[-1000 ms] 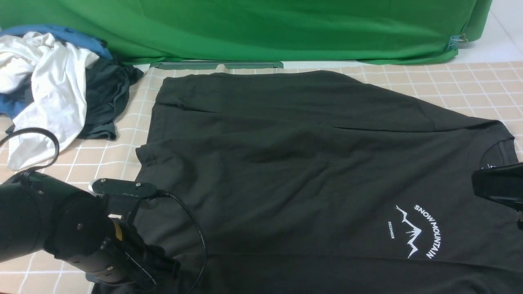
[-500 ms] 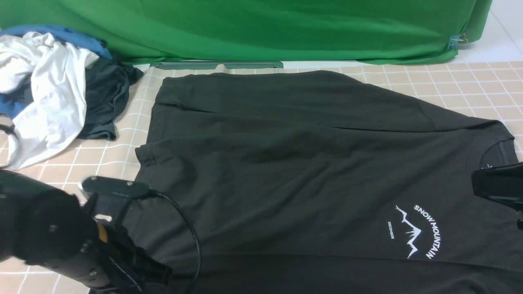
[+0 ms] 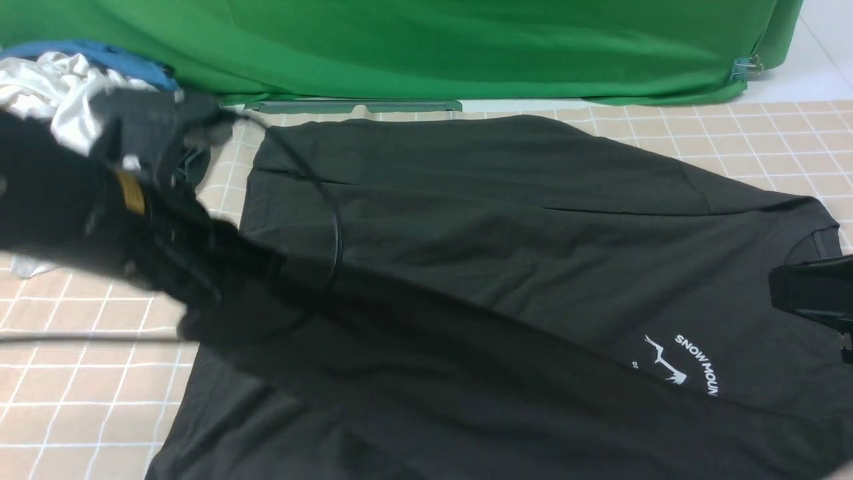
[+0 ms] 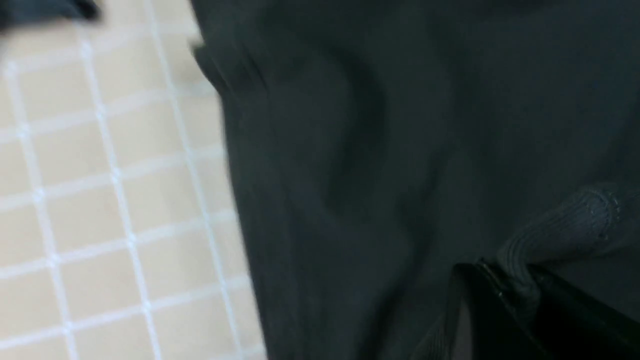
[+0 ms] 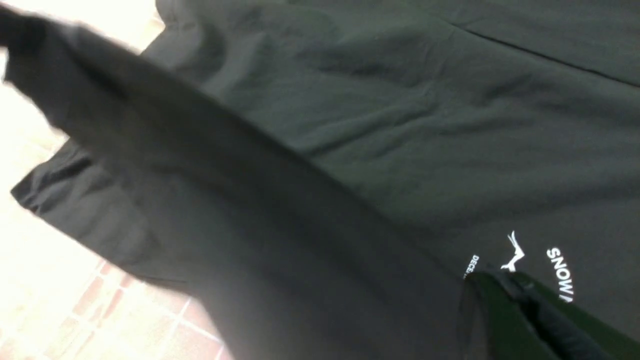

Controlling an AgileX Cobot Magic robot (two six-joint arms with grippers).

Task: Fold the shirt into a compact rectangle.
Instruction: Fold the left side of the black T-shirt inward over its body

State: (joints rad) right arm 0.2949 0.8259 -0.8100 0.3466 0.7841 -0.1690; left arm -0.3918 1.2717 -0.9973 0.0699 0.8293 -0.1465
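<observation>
Green draped backdrop cloth, beige grid-patterned tabletop, pale floor far right

Note that the shirt is matt black knit cloth, with a ribbed edge at the smooth, slightly glossy black plastic left gripper. The gridded beige table cover looks smooth; the far backdrop is green cloth.
</observation>
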